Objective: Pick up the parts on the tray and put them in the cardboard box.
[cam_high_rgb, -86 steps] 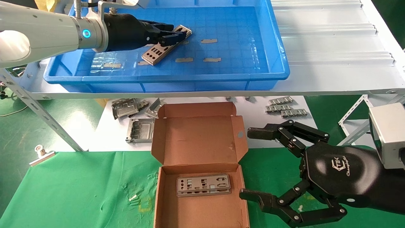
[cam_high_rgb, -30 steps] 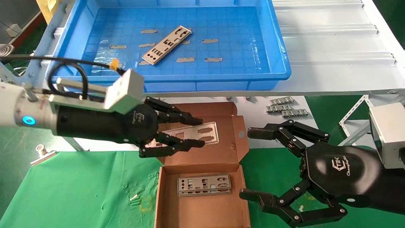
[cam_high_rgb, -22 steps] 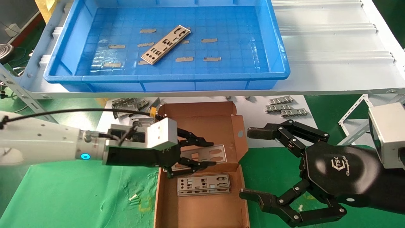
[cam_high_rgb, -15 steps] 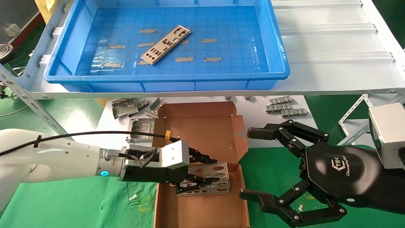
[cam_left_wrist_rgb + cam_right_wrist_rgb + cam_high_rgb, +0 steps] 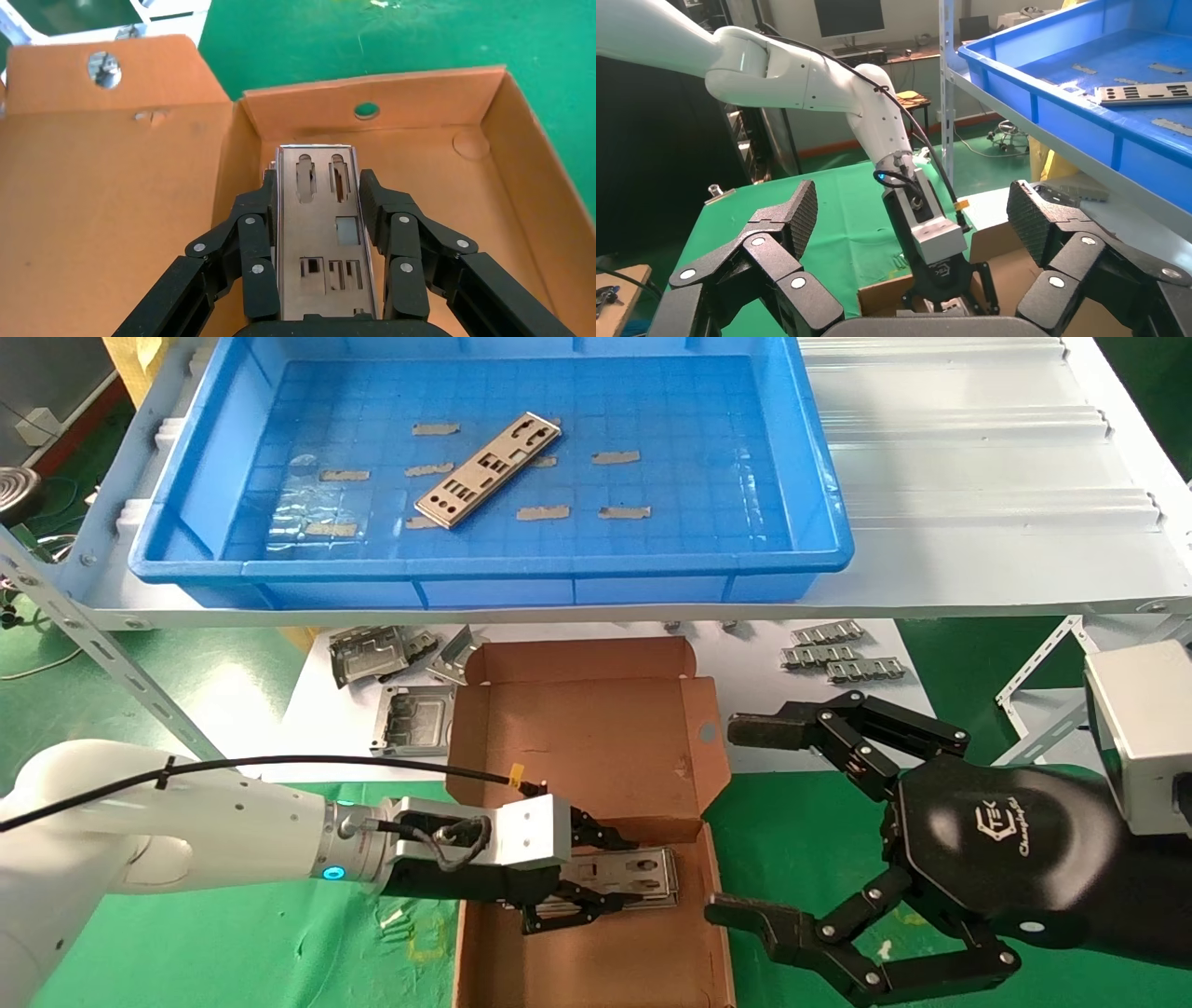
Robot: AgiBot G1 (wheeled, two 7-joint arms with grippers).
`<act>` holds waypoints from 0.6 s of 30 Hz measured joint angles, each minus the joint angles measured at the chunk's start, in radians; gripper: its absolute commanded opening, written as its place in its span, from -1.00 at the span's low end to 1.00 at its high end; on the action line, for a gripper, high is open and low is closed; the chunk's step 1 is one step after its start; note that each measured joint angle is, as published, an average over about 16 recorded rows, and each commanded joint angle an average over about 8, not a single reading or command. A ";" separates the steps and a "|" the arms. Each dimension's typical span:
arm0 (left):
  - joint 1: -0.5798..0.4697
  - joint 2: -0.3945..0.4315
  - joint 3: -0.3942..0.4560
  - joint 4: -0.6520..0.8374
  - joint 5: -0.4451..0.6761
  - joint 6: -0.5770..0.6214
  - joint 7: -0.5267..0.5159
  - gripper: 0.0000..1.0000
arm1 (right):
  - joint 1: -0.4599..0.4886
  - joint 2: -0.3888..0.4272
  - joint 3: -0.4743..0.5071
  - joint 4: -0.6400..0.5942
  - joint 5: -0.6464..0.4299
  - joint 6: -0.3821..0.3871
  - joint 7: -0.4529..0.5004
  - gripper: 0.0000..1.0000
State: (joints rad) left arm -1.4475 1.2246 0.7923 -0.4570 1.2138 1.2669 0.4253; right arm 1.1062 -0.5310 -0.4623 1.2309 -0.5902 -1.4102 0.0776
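Green cloth bench (image 5: 205, 933) under a white rack shelf (image 5: 978, 523); blue tray (image 5: 819, 556) on the shelf, one plate (image 5: 489, 469) lying diagonal in it. Left gripper (image 5: 596, 882) down in the cardboard box (image 5: 596, 738), fingers clamped on the long edges of a second plate (image 5: 325, 235), long axis across the box, lying over another plate there. Right gripper (image 5: 782, 822) spread wide just right of the box; grey frames (image 5: 391, 686) and clip strips (image 5: 838, 652) behind it.

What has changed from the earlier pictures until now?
The left gripper took one plate from the tray, carried it toward the robot and lowered it into the cardboard box, onto the plate already there; it is still clamped on it. Unchanged: the second plate in the tray, and the right gripper, open beside the box.
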 measured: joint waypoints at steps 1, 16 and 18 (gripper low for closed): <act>-0.001 0.004 0.000 0.008 0.000 0.000 0.007 1.00 | 0.000 0.000 0.000 0.000 0.000 0.000 0.000 1.00; -0.031 0.034 -0.016 0.122 -0.040 0.098 0.033 1.00 | 0.000 0.000 0.000 0.000 0.000 0.000 0.000 1.00; -0.036 0.031 -0.021 0.134 -0.053 0.134 0.021 1.00 | 0.000 0.000 0.000 0.000 0.000 0.000 0.000 1.00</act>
State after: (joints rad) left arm -1.4831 1.2557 0.7713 -0.3234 1.1605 1.4008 0.4468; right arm 1.1062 -0.5310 -0.4623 1.2309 -0.5902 -1.4102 0.0776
